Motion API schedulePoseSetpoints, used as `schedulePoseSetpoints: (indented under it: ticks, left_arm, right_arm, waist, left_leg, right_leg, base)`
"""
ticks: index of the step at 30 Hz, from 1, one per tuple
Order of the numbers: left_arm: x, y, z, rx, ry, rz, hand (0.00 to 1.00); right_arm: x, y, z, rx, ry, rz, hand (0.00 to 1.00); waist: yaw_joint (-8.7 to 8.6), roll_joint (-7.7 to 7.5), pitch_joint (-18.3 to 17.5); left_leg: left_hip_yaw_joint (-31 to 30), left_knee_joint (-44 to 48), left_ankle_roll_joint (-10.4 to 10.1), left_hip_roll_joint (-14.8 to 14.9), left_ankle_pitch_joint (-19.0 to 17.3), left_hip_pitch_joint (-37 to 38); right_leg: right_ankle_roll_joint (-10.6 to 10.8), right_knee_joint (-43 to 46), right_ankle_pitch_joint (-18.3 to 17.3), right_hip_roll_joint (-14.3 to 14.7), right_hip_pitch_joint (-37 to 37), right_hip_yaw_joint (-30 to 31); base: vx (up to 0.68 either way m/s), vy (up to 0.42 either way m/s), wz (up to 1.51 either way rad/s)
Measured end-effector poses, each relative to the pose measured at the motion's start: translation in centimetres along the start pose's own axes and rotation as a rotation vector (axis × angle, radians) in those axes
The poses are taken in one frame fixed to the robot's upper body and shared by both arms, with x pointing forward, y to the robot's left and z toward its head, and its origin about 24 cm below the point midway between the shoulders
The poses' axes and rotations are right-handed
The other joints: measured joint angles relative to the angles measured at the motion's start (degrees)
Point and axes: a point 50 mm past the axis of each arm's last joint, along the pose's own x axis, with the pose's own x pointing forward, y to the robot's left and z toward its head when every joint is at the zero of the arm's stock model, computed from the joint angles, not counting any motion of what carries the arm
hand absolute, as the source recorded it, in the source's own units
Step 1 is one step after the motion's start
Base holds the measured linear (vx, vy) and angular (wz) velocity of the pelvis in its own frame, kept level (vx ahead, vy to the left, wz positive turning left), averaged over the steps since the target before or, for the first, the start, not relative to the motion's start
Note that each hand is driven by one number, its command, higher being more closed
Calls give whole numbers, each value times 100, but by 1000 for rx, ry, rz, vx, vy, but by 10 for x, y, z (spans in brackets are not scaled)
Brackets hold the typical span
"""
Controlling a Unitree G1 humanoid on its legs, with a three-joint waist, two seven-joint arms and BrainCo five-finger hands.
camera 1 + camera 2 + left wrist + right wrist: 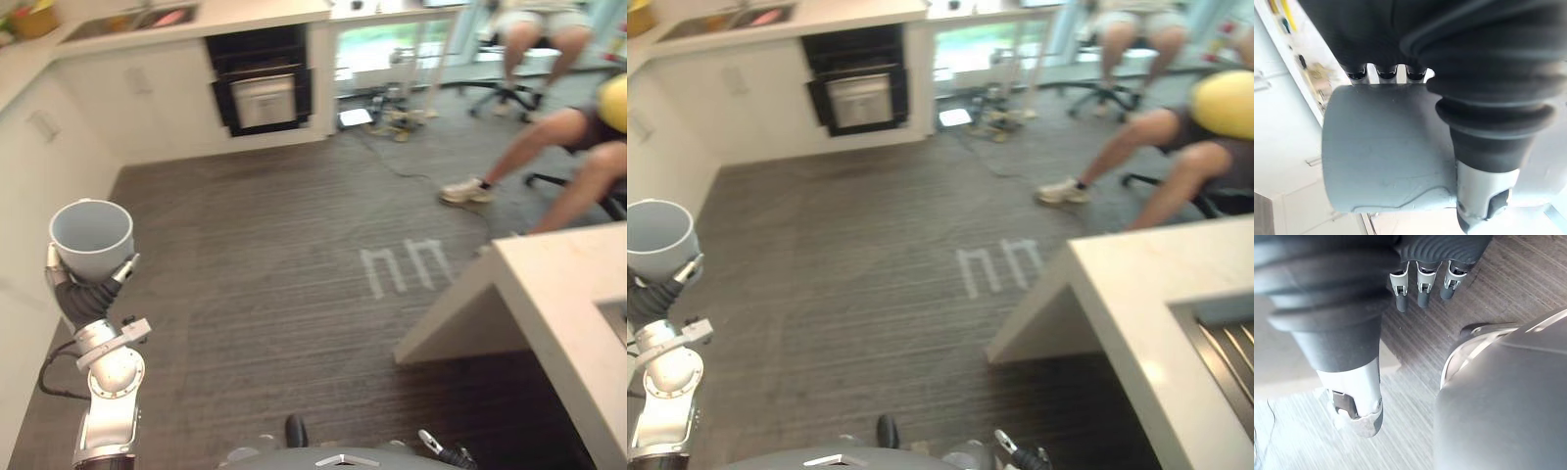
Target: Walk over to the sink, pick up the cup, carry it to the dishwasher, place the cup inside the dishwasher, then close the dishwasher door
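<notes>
A wide stretch of bare floor (284, 274) lies open up to the dishwasher (260, 88) at the far side. White cabinets (39, 186) wall the left, near the left hand (90, 289) curled round the cup (91, 235). The tabletop (558, 294) corner juts in from the right, with a seated person's leg (534, 147) and floor cables (392, 122) beyond.

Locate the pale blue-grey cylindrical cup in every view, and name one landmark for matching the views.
Left eye view: pale blue-grey cup at lower left, upright, held by the left hand.
Right eye view: cup at the left edge.
Left wrist view: cup close up, left hand curled round it.
Right wrist view: open right hand above the grey floor.
Landmark: pale floor marks, in both eye views.
</notes>
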Motion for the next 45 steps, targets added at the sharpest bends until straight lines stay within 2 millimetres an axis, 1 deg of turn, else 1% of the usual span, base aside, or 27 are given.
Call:
schedulePoseSetpoints:
  ticks: [2, 5, 6, 7, 8, 10, 12, 14, 18, 22, 24, 27, 29, 30, 31, 32, 34, 35, 36, 37, 38, 39, 40, 42, 43, 44, 45]
  left_arm:
    - [-7, -7, -5, -18, 23, -42, 100]
    - [-13, -17, -5, -77, 41, -110, 100]
    - [-15, -20, -4, -89, 44, -130, 100]
    - [-18, -26, -3, -112, 50, -173, 100]
    - [-24, -36, -2, -141, 62, -224, 100]
    - [-37, -50, -1, -174, 96, -298, 100]
    - [-47, -56, -4, -197, 145, -324, 100]
    - [-49, -58, -5, -234, 174, -320, 100]
    - [-51, -60, -5, -298, 206, -344, 100]
    - [-53, -64, -5, -396, 250, -384, 100]
    - [-53, -65, -6, -432, 265, -400, 100]
    - [-57, -70, -4, -480, 277, -426, 100]
    - [-62, -78, -1, -533, 289, -460, 100]
    - [-63, -79, 0, -547, 292, -469, 100]
    - [-65, -80, 0, -566, 300, -480, 100]
    - [-65, -81, 0, -576, 302, -501, 100]
    - [-65, -81, 0, -576, 297, -530, 100]
    - [-65, -82, 0, -579, 294, -550, 100]
    - [-66, -82, 0, -580, 293, -563, 100]
    - [-66, -83, 1, -583, 293, -579, 100]
    - [-64, -83, -1, -574, 291, -598, 100]
    - [-61, -82, -1, -558, 285, -621, 100]
    - [-60, -81, -2, -549, 280, -634, 100]
    - [-53, -75, -3, -516, 255, -669, 100]
    - [-51, -73, -4, -510, 251, -663, 100]
    - [-48, -67, -6, -497, 247, -641, 100]
    - [-46, -64, -7, -491, 246, -628, 100]
  right_arm:
    - [0, 6, 2, -45, -12, 27, 0]
    - [3, 13, 7, -66, -26, 51, 0]
    - [3, 14, 8, -72, -26, 56, 0]
    - [4, 19, 11, -83, -24, 69, 0]
    - [7, 25, 16, -107, -13, 90, 0]
    - [10, 30, 22, -144, 14, 108, 0]
    - [12, 46, 30, -190, 25, 157, 0]
    - [12, 60, 32, -221, 29, 214, 0]
    - [11, 61, 22, -226, 71, 229, 0]
    - [10, 56, 12, -218, 99, 217, 0]
    - [10, 56, 11, -190, 97, 227, 0]
    - [10, 48, 8, -157, 98, 219, 0]
    - [11, 38, 10, -143, 78, 196, 0]
    - [11, 36, 11, -140, 75, 188, 0]
    - [11, 29, 9, -117, 75, 167, 0]
    - [11, 27, 10, -107, 71, 159, 0]
    - [12, 20, 13, -92, 64, 137, 0]
    - [14, 17, 18, -96, 46, 131, 0]
    - [14, 15, 20, -91, 36, 124, 0]
    - [15, 11, 25, -87, 24, 113, 0]
    - [16, 9, 27, -46, 21, 99, 0]
    - [16, 15, 25, -19, 23, 111, 0]
    - [15, 18, 23, 2, 30, 117, 0]
    - [11, 33, 8, 64, 69, 143, 0]
    - [10, 35, 5, 71, 76, 147, 0]
    - [9, 37, 6, 69, 71, 151, 0]
    - [10, 38, 7, 52, 69, 155, 0]
  waist:
    - [0, -113, 25]
    - [6, -201, -22]
    - [10, -243, -43]
    - [21, -369, -77]
    - [8, -404, -81]
    - [81, -349, -71]
    - [114, -326, -83]
    - [160, -328, -82]
    - [191, -336, -78]
    - [160, -354, -69]
    - [90, -377, -44]
    - [84, -289, 30]
    - [53, -210, 68]
    - [51, -189, 79]
    - [59, -236, 106]
    - [40, -226, 108]
    - [28, -270, 120]
    - [29, -262, 116]
    - [22, -225, 101]
    - [-20, -104, 70]
    - [-66, -141, 85]
    - [-94, -176, 89]
    - [-95, -188, 82]
    - [-84, -207, 78]
    - [-75, -203, 77]
    - [-70, -178, 63]
    - [-55, -168, 62]
  left_leg:
    - [-64, -60, -17, -30, 49, -12]
    - [-415, -85, -115, -34, 118, -165]
    - [-422, -114, -119, -48, 121, -186]
    - [-425, -226, -155, -112, 157, -194]
    - [-413, -226, -144, -120, 222, -242]
    - [-402, -225, -113, -40, 383, -271]
    - [-403, -225, -105, 25, 411, -246]
    - [-388, -225, -121, 63, 421, -227]
    - [-394, -217, -68, 63, 441, -176]
    - [-392, -185, -6, 89, 435, -108]
    - [-379, 110, -31, 106, 260, -171]
    - [-183, 1699, -78, 324, -626, -658]
    - [-97, 2753, -302, 510, -820, -1093]
    - [-108, 2859, -367, 518, -807, -1163]
    - [-120, 2933, -421, 525, -834, -1202]
    - [-151, 3048, -334, 643, -1032, -1200]
    - [-539, 2777, -494, 761, -1093, -1088]
    - [-868, 2321, -649, 807, -963, -961]
    - [-1009, 2080, -688, 864, -818, -861]
    - [-1092, 1744, -703, 999, -541, -712]
    - [-1016, 1537, -1057, 815, -465, -559]
    - [-867, 1462, -959, 669, -491, -487]
    - [-832, 1439, -907, 624, -517, -478]
    - [-566, 1409, -752, 604, -603, -384]
    - [-484, 1353, -728, 622, -602, -321]
    - [-246, 1232, -687, 700, -585, -186]
    - [-133, 1156, -677, 730, -572, -102]
  right_leg:
    - [206, -75, 13, 230, -42, 595]
    - [257, -268, 44, 484, -164, 1205]
    - [262, -364, 46, 483, -169, 1232]
    - [383, -540, 120, 437, -172, 1239]
    - [565, -568, 249, 415, -148, 1122]
    - [565, -647, 316, 461, -75, 948]
    - [547, -892, 405, 532, 102, 843]
    - [491, -1100, 517, 590, 221, 835]
    - [535, -1245, 593, 624, 383, 823]
    - [477, -1240, 532, 656, 448, 845]
    - [453, -1083, 435, 633, 436, 857]
    - [411, -487, 39, 653, 324, 992]
    - [324, -164, -185, 653, 241, 1067]
    - [321, -155, -184, 637, 244, 1089]
    - [325, -155, -143, 551, 239, 1135]
    - [399, -157, -87, 480, 251, 1176]
    - [507, -183, -41, 282, 221, 1407]
    - [641, -194, -11, 138, 141, 1577]
    - [744, -192, 6, 83, 117, 1644]
    - [853, -209, 13, 43, 90, 1724]
    - [1029, -243, 55, -184, 82, 1829]
    - [1043, -413, 301, -360, 121, 1827]
    - [1032, -522, 438, -402, 134, 1821]
    - [979, -820, 988, -447, 160, 1732]
    - [902, -857, 1094, -440, 156, 1649]
    - [743, -921, 1285, -421, 147, 1313]
    - [675, -957, 1361, -417, 147, 1097]
  base:
    - [47, -50, 149]
    - [41, -58, 115]
    - [48, -82, 121]
    - [39, -95, 104]
    - [29, -81, 96]
    - [24, -73, 50]
    - [65, -68, 15]
    - [108, -67, -1]
    - [129, -49, 0]
    - [68, -55, -2]
    - [23, -61, -5]
    - [-27, -29, -22]
    - [-64, 8, -10]
    - [-51, 33, -21]
    - [-12, 62, -24]
    - [9, 76, -27]
    - [49, 134, -43]
    - [53, 199, -59]
    - [72, 273, -48]
    - [83, 339, -37]
    - [89, 406, -45]
    - [44, 337, -44]
    - [14, 296, -47]
    - [-6, 263, -53]
    - [-13, 206, -69]
    - [-17, 135, -67]
    - [-27, 136, -92]
